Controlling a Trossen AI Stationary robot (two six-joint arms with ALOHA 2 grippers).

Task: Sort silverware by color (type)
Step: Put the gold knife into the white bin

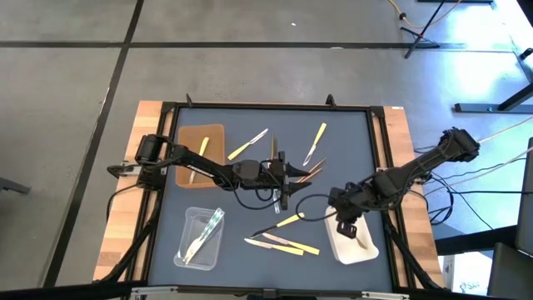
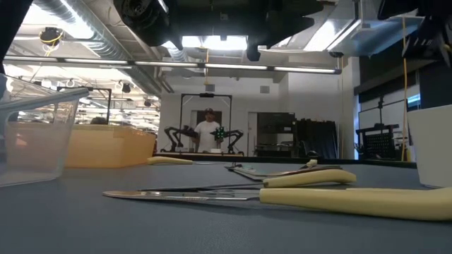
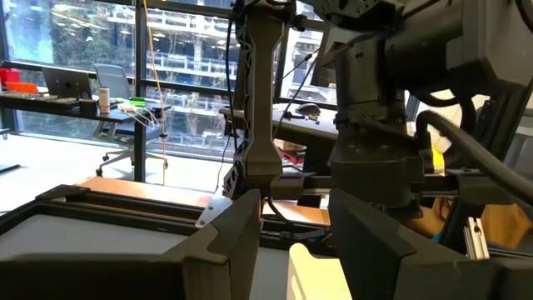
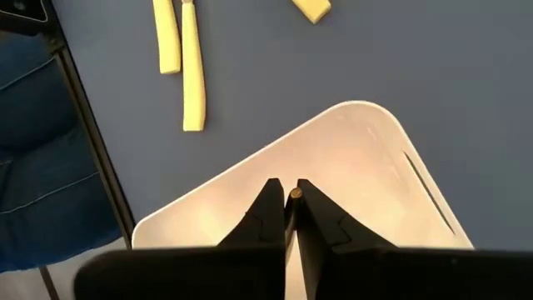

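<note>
My right jaws [image 4: 289, 218] hang pinched on 1 thin tan wooden utensil [image 4: 293, 197] over the white rectangular tray [image 4: 358, 142], to drop it there, while my left jaws [image 1: 287, 177] wait apart mid-worktop among pale yellow plastic utensils [image 1: 283, 244].

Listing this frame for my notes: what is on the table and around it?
Brown rectangular tray: one, far left of the mat, one yellow piece inside.
Clear plastic tray: one, near left, clear utensils inside.
White rectangular tray: one, near right.
Pale yellow plastic utensils: several, loose across the mat's middle and near side.
Thin tan wooden utensils: a few, mat's centre.
Blue-grey mat: one, covers the table.
People: two, one far back in the room, one in blue jeans close by the table's near edge.
Left gripper: open, over the mat's centre.
Right gripper: shut, over the white tray.
</note>
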